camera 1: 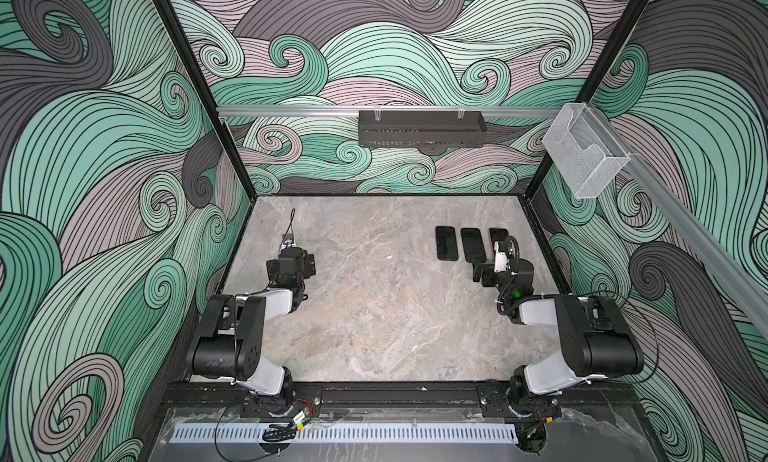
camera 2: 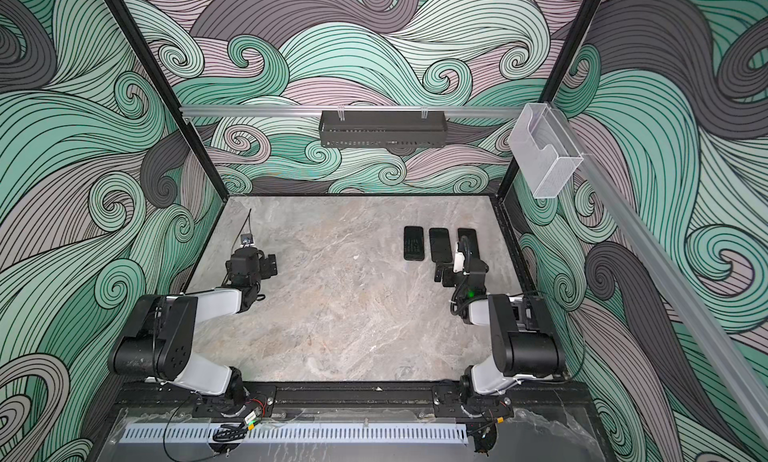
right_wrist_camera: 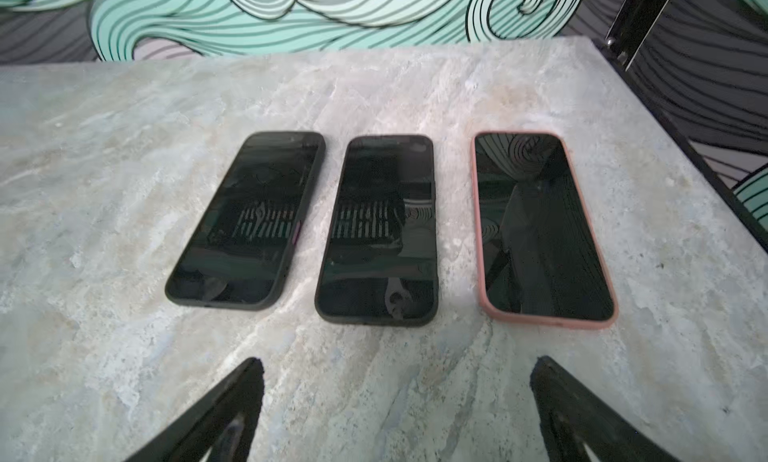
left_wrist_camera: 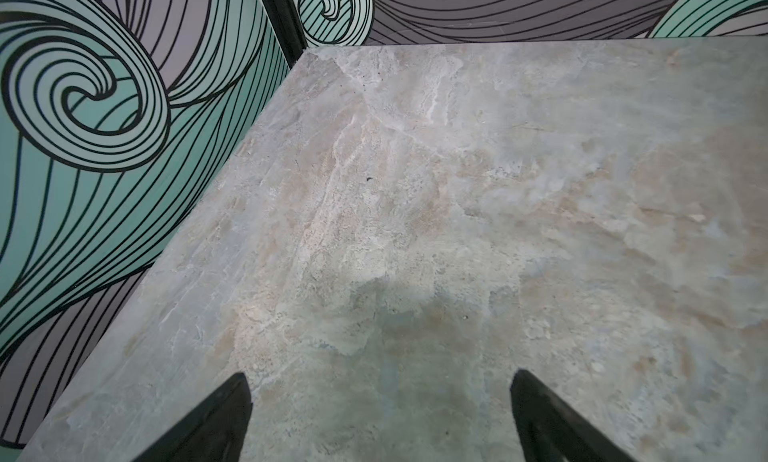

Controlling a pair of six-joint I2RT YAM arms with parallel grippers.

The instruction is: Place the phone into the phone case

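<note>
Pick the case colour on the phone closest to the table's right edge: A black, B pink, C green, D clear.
B: in the right wrist view a pink rim frames the rightmost phone; the middle phone and left phone are dark-edged.

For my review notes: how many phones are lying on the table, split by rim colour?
black-rimmed phones: 2
pink-rimmed phone: 1
Total: 3
</note>
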